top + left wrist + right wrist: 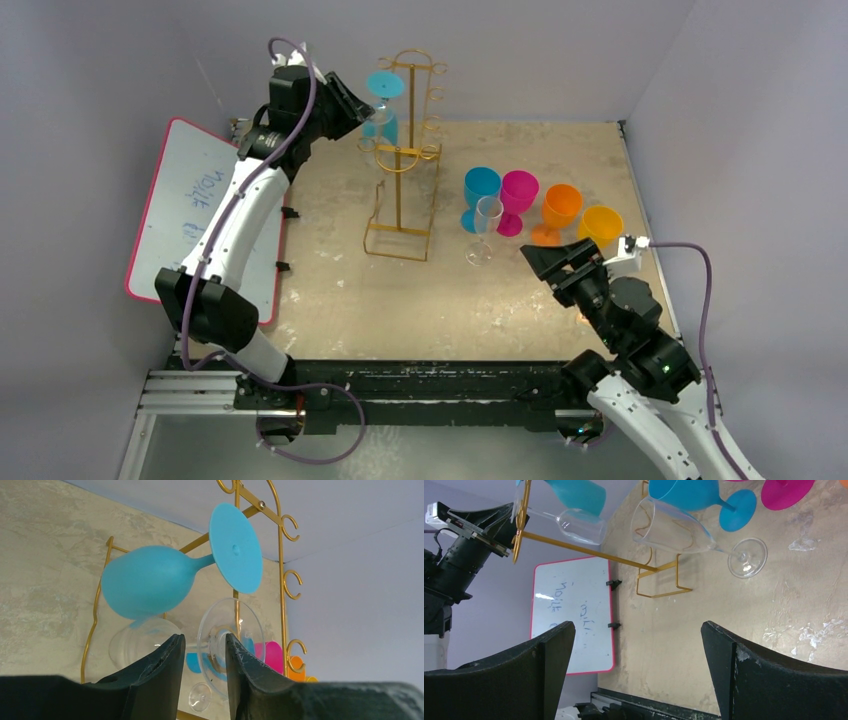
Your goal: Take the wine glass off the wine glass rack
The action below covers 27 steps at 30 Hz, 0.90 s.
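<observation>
Clear wine glass (142, 642) hangs on the gold rack (281, 580), stem just past the left claw (202, 637) tips; blue glass (147, 582) just above. Left claw narrowly open, gripping nothing. Right claw (638, 625) wide open, standing glasses (694, 492) ahead.

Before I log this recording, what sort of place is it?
Probably a robotics lab test cell, not a home or bar: robot arms bolted to a metal rail, plain grey walls boxing in the table, and a whiteboard beside a staged rack.
</observation>
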{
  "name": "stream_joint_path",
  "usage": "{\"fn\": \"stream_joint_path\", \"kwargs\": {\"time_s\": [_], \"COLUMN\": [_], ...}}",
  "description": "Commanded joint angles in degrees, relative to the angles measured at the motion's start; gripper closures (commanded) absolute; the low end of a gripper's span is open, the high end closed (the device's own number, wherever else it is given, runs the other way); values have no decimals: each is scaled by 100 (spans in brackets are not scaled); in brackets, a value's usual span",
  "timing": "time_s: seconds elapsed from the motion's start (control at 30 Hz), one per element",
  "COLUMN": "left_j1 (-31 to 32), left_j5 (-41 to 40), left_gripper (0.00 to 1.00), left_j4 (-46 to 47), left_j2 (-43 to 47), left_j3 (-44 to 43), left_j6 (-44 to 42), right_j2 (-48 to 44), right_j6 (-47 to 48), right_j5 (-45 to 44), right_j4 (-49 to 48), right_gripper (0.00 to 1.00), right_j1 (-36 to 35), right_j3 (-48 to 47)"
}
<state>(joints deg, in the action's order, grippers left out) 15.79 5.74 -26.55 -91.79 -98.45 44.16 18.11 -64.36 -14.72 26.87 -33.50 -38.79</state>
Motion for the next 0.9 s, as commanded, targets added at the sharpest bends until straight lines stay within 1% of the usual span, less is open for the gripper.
{"fn": "stream_joint_path", "kwargs": {"time_s": [0.0, 0.1, 0.17, 0.3, 0.53, 0.67, 0.87], "left_j1": [-44, -118, -162, -164, -166, -164, -166], "left_j5": [0, 79, 201, 121, -286, -20, 107], "left_gripper": [67, 71, 75, 89, 100, 100, 100], "left_j4": [-287, 128, 315, 165, -69, 95, 354], "left_j2": [-73, 129, 192, 205, 331, 342, 460], "left_j3": [220, 487, 638, 556, 270, 241, 279], "left_j6": [30, 224, 313, 245, 170, 310, 515], "right_j2": [-70, -87, -103, -141, -129, -97, -131], "right_j6": [-68, -85, -69, -68, -75, -109, -146], "right_j5": [-215, -221, -232, -249, -261, -266, -333], "right_j4": [-23, 42, 67, 95, 128, 227, 287], "right_gripper": [0, 0, 0, 0, 0, 0, 0], "right_j1": [-37, -36, -33, -34, -40, -35, -34], "right_j3": [-245, -269, -278, -287, -279, -300, -305]}}
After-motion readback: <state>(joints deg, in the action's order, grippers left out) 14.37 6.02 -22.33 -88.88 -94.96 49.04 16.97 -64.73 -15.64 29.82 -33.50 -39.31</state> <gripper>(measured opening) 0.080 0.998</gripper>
